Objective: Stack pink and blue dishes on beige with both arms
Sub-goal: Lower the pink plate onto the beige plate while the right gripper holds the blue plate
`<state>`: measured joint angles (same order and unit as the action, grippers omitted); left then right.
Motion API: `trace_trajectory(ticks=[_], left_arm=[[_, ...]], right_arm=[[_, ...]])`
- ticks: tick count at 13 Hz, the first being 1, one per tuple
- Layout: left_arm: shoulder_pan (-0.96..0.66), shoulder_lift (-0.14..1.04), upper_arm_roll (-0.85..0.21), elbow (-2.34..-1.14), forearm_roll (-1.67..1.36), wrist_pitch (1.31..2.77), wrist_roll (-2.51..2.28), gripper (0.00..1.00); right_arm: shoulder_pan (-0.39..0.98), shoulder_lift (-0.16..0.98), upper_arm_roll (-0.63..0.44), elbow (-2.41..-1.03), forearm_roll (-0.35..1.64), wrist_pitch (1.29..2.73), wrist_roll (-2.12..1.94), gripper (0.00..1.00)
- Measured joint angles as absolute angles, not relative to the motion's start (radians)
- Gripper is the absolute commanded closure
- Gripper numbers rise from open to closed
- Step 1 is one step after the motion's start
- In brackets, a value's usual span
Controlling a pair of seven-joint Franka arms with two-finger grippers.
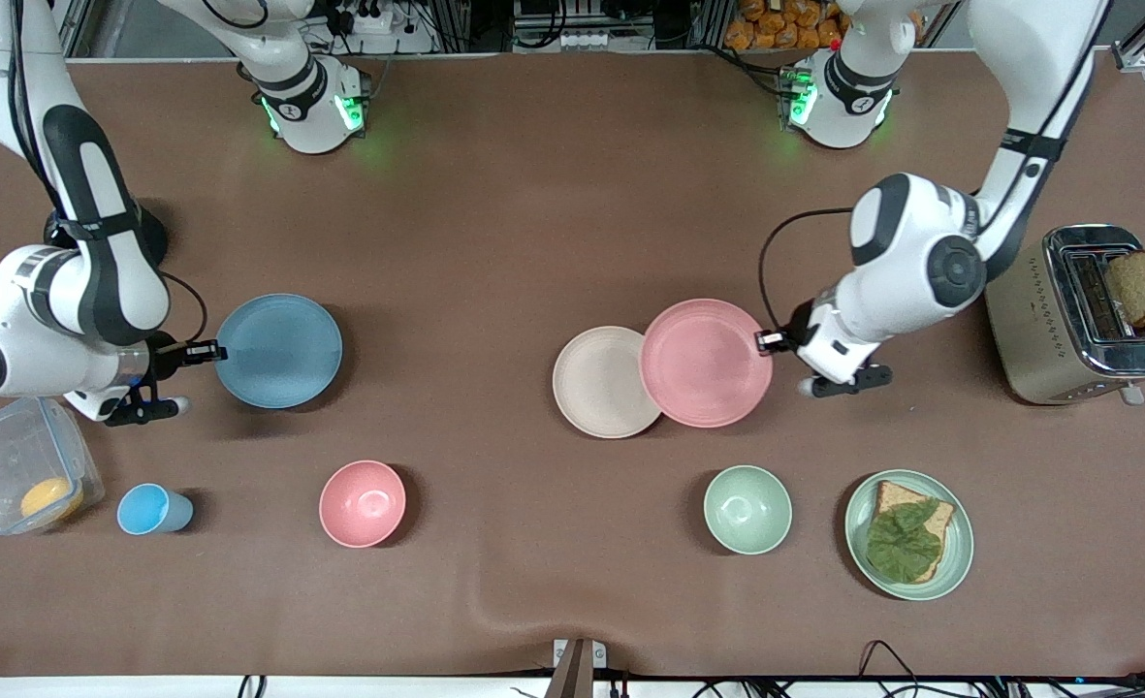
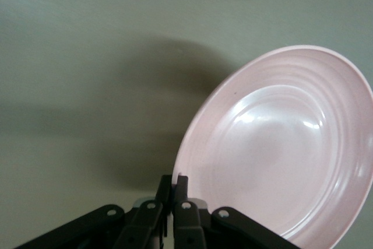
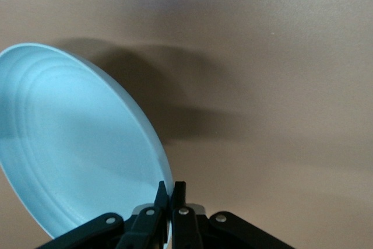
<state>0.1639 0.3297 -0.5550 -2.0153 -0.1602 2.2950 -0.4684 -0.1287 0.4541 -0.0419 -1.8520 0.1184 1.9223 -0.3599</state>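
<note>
The pink plate (image 1: pixel 705 362) hangs in the air, its edge overlapping the beige plate (image 1: pixel 604 382) that lies on the table. My left gripper (image 1: pixel 764 339) is shut on the pink plate's rim at the side toward the left arm's end; in the left wrist view the pink plate (image 2: pixel 285 144) fills much of the picture and my left gripper (image 2: pixel 175 182) pinches its rim. The blue plate (image 1: pixel 278 350) is held up over the right arm's end of the table, its rim pinched in my right gripper (image 1: pixel 211 351). In the right wrist view my right gripper (image 3: pixel 171 189) is shut on the blue plate (image 3: pixel 76 144).
A pink bowl (image 1: pixel 363 503), a blue cup (image 1: pixel 150 509) and a clear box (image 1: pixel 24 465) holding something orange stand nearer the camera. A green bowl (image 1: pixel 747 509) and a green plate (image 1: pixel 909 534) with bread and a leaf are there too. A toaster (image 1: pixel 1086 315) stands at the left arm's end.
</note>
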Motion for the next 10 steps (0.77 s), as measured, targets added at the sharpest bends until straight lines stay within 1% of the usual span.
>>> trace_trajectory(ticks=[4, 6, 10], left_arm=[[0.099, 0.413, -0.554, -1.980, -0.160, 2.368, -0.519, 1.00], [0.062, 0.472, -0.554, -1.962, -0.143, 2.417, -0.551, 1.00], [0.025, 0.573, -0.548, -1.913, -0.067, 2.462, -0.593, 1.00]], right_arm=[[-0.129, 0.455, -0.042, -1.776, 0.118, 1.838, -0.360, 1.00], [-0.129, 0.455, -0.042, -1.757, 0.118, 1.820, -0.360, 1.00], [-0.127, 0.456, -0.041, -1.721, 0.119, 1.775, -0.359, 1.00]])
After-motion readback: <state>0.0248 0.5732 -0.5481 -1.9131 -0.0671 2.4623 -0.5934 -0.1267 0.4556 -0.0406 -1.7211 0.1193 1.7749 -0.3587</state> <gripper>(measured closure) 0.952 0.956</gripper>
